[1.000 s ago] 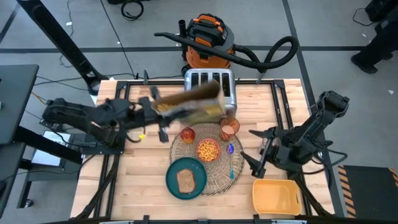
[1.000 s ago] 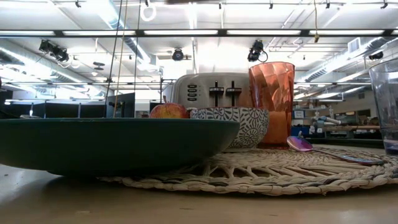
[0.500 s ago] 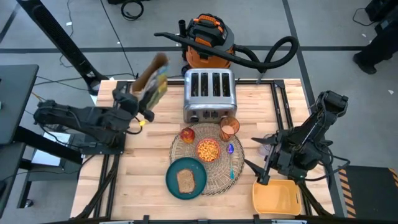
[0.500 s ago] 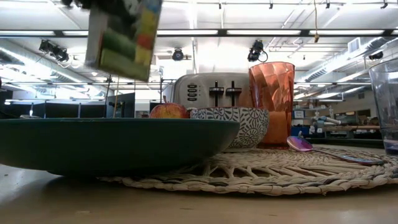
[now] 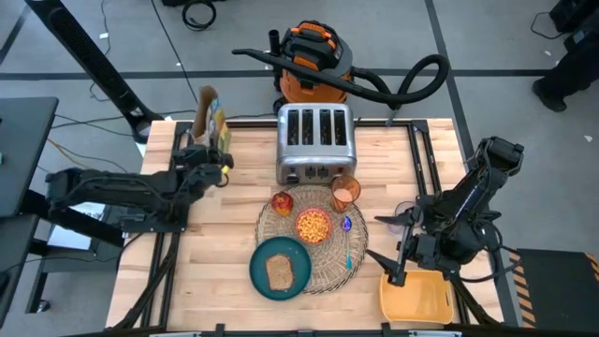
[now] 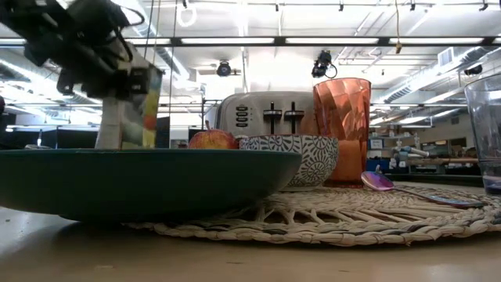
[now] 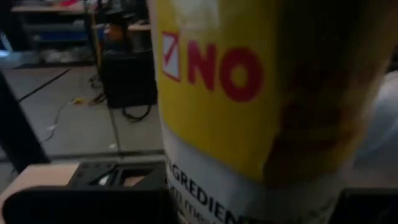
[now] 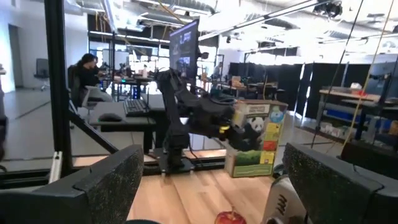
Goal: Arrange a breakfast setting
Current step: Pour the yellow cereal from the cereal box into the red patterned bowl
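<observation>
The cereal box (image 5: pixel 211 120) has swung down from above the toaster (image 5: pixel 314 142) to stand upright left of it, out of the way, left gripper (image 5: pixel 208 161) clenched on it; right gripper (image 5: pixel 401 245) waits, spread.

From my remote station I count one placemat (image 5: pixel 323 251), one teal plate (image 5: pixel 259 269), one toast slice (image 5: pixel 279 271), one bowl (image 5: pixel 314 226), one orange cup (image 5: pixel 345 193), one apple (image 5: pixel 282 202), one blue spoon (image 5: pixel 348 239), one toaster (image 5: pixel 315 141), one yellow tray (image 5: pixel 415 296), one cereal box (image 5: pixel 211 116)

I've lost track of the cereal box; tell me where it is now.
In the high view the cereal box stands at the table's far left corner, left of the toaster, gripped by the left end effector.
</observation>
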